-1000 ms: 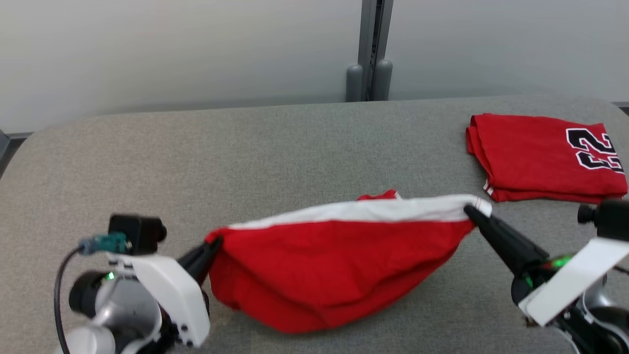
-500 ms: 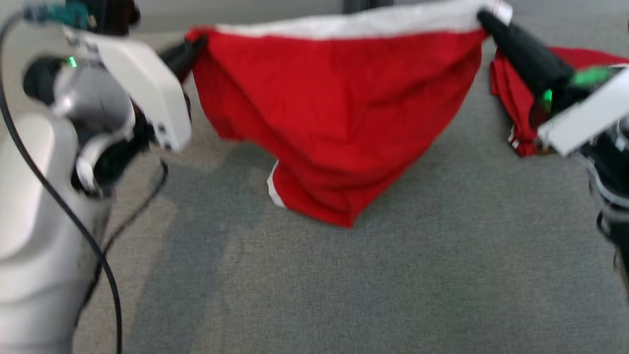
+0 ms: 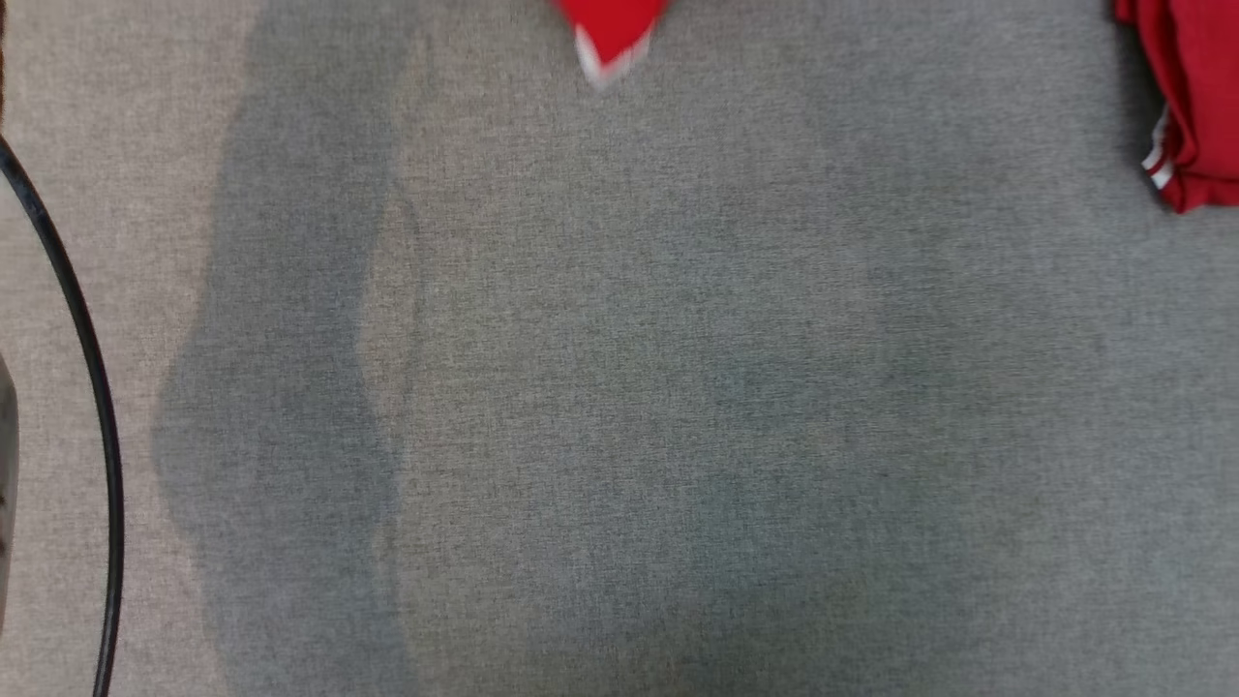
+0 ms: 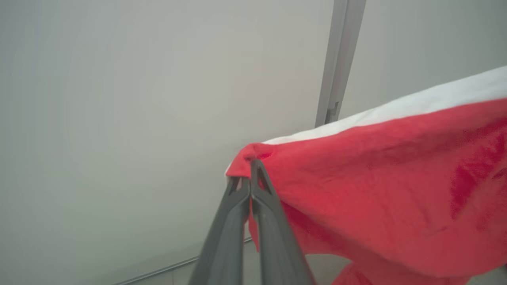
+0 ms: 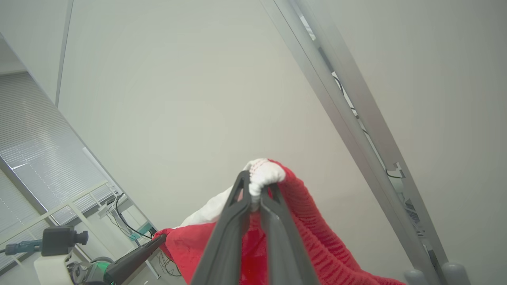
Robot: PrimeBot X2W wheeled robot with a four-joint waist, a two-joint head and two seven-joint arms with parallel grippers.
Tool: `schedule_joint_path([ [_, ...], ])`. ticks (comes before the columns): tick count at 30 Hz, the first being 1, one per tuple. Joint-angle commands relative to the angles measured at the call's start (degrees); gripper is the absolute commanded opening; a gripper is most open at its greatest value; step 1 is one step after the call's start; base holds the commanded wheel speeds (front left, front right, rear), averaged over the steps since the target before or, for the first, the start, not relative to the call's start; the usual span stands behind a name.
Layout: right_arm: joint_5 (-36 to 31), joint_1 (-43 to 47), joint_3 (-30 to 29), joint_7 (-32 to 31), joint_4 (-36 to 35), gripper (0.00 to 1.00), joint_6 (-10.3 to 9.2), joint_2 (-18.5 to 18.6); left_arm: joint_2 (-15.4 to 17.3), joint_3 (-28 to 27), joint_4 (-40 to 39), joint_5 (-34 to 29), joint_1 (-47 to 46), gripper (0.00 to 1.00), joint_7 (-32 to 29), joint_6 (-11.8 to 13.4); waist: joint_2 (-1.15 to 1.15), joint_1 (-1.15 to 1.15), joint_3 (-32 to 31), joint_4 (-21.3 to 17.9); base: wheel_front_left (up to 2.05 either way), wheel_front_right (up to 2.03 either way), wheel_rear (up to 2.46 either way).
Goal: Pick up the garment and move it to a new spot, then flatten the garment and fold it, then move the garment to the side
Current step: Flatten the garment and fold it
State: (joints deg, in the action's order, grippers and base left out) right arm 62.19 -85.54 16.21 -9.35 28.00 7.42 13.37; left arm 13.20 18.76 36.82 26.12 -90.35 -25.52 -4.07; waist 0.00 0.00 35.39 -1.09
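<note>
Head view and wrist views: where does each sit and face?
Head view: on the head, facing down at the table; a cable at left.
Left wrist view: along the left gripper, shut on the garment, toward the wall.
Right wrist view: along the right gripper, shut on the garment, tilted up at the wall.
Shared: the garment, in all three.

Lighting even and diffuse, moderately bright in all views. Head view: broad soft-edged shadows lie on the grey tabletop (image 3: 678, 387), darkest at left centre. The garment (image 3: 610, 34) tip at the top edge is motion-blurred. Left wrist view: red cloth smeared at right. Right wrist view: sharp.
</note>
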Motion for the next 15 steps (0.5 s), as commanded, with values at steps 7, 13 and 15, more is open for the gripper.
schedule_joint_path([
  [7, 4.2, -5.66, 0.62, 12.9, 0.97, 0.0, 0.15, 0.66, -3.12, -1.25, 8.38, 0.0, -7.6, 0.0, 16.56, -1.49, 0.0, 0.0, -0.14, 1.6, 0.0, 0.0, 0.0],
  [13, 6.61, 3.52, 10.45, 8.34, 1.66, 0.0, 0.15, 5.92, -3.92, 3.41, 15.11, 2.44, -0.42, 0.0, 15.01, -3.42, 0.0, 0.0, -3.24, 2.85, 0.0, 0.0, 0.0],
  [15, 7.46, 8.69, 13.77, 7.77, 1.51, 0.0, 0.15, 7.65, -4.35, 6.24, 15.2, 4.57, 4.83, 0.0, 13.33, -3.46, 0.0, 0.0, -4.77, 2.94, 0.0, 0.0, 0.0],
])
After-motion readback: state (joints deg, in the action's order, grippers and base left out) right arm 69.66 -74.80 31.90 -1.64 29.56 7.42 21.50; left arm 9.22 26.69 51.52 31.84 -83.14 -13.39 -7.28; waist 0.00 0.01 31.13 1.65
